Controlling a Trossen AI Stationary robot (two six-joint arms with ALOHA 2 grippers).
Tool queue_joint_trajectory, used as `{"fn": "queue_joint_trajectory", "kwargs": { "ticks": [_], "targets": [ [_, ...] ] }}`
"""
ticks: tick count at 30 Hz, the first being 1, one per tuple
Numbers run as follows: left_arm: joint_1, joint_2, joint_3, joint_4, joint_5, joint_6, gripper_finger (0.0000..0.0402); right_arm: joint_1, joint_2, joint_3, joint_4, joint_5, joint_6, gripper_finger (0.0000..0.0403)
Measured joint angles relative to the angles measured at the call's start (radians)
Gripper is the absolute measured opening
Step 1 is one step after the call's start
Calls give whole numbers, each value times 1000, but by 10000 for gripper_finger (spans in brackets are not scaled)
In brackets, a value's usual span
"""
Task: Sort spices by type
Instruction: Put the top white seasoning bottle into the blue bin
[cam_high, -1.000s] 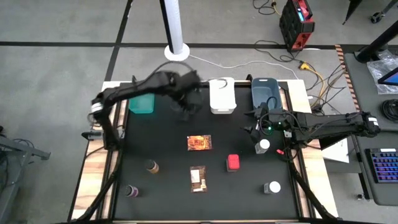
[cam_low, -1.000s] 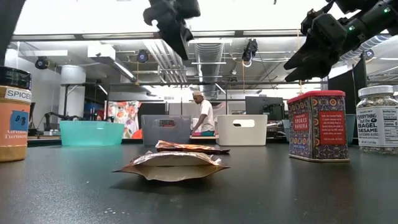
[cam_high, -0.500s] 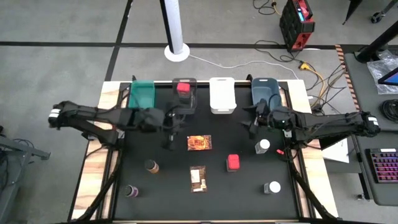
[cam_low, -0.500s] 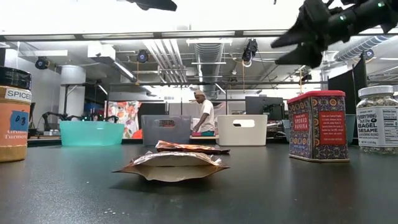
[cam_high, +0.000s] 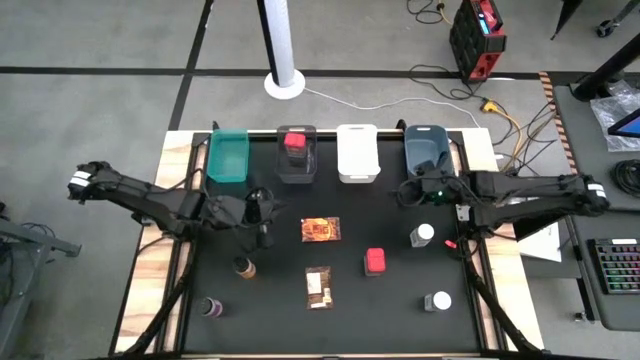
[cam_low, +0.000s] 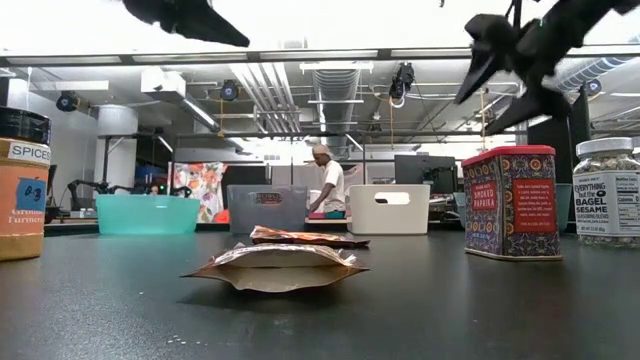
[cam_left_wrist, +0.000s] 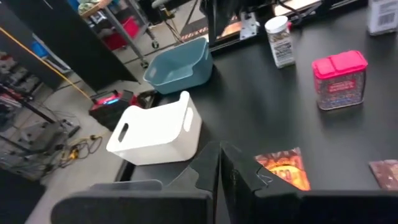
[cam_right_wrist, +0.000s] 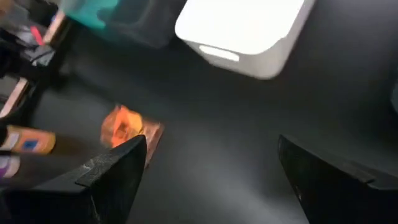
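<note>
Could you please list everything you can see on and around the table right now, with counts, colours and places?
Bins: four along the far edge, left to right teal bin, grey bin, white bin, blue bin.
Red tubs: two, one in the grey bin, one right of centre.
Orange-brown packets: two, one at centre, one nearer the front.
White-capped jars: two, right side, front right.
Dark-capped bottles: two, left front.
Person: one, white top, in the room behind.
Left gripper: shut, empty, left of the centre packet.
Right gripper: open, empty, near the blue bin.
</note>
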Motion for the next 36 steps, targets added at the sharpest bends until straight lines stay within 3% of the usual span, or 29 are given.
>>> {"fn": "queue_joint_trajectory", "kwargs": {
  "ticks": [4,9,11,13,17,27,36],
  "targets": [
    [-7,-7,-61,64,-2,-7,0,35,75,212,-296,-59,66,354],
    [-7,-7,-110,124,-6,-15,0,49,252,490,-818,-130,202,354],
    [-8,-7,-108,131,-49,-22,0,58,322,563,-948,-136,220,354],
    [-8,-5,-98,132,-114,-12,0,69,360,588,-937,-159,211,354],
    [-8,-6,-79,130,-253,32,0,73,400,592,-850,-317,240,354],
    [-20,-12,-87,53,-263,0,0,110,470,557,-907,-340,265,354],
    [-21,-11,-87,-40,-264,-93,0,110,389,385,-822,-373,274,354]
  ]
}}
